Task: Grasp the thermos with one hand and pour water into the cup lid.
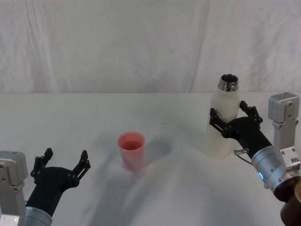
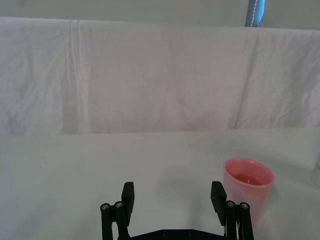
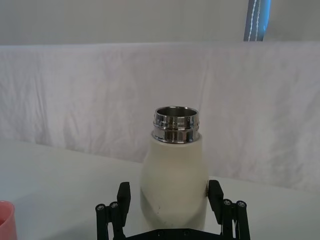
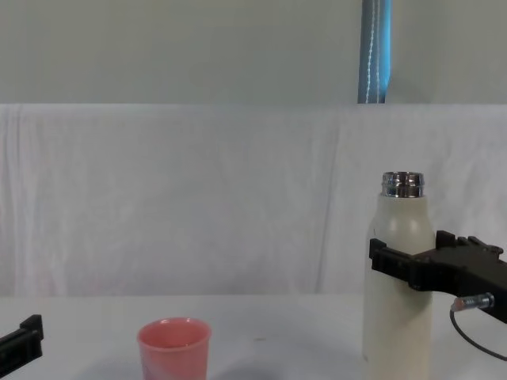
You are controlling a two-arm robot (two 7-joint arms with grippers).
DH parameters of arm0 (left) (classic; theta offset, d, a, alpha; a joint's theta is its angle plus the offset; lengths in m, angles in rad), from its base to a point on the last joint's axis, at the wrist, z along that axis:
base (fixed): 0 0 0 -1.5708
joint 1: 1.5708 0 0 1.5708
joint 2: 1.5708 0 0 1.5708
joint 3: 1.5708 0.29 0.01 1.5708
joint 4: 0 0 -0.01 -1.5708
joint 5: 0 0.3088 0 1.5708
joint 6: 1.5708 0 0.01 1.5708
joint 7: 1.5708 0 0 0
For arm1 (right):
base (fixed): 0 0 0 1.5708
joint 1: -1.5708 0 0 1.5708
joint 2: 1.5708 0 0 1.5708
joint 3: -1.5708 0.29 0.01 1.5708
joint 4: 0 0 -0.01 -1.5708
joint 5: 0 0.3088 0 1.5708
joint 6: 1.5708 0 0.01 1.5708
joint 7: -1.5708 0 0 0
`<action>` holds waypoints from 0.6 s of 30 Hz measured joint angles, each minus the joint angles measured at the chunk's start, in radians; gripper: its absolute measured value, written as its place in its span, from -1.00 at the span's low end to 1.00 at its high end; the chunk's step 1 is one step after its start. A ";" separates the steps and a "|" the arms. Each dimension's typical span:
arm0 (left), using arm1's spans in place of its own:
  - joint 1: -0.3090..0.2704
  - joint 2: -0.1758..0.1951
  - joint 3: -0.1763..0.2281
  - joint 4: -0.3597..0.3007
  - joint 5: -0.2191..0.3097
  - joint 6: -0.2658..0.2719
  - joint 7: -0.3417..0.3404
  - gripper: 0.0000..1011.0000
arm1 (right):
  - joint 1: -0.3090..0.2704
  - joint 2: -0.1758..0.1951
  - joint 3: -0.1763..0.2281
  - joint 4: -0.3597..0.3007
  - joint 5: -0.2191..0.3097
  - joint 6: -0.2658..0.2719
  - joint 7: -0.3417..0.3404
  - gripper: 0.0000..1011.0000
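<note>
Left hand [image 1: 63,162] parked low at the table's [image 1: 178,188] near left, fingers spread, holding nothing. Pink cup [image 1: 131,150] just right of it, upright near mid-table, mouth up; seems to hold some liquid. Bottle [image 1: 223,123] stands well right of the cup, long axis vertical, open silver neck up. Right hand [image 1: 233,117] straddles its middle, fingers beside the walls, contact unclear. Risk: a loose grip lets the smooth bottle slip when tilted; a fast tilt overshoots the small cup.

White cloth [image 1: 141,42] backdrop (wrinkled) — blue pole [image 4: 375,51] behind.
</note>
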 joint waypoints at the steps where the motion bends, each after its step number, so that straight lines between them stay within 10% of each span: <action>1: 0.000 0.000 0.000 0.000 0.000 0.000 0.000 0.98 | 0.001 -0.001 0.000 0.002 0.000 0.000 -0.001 0.98; 18: 0.000 0.000 0.000 0.000 0.000 0.000 0.000 0.98 | 0.017 -0.018 0.005 0.058 -0.017 -0.009 -0.025 0.98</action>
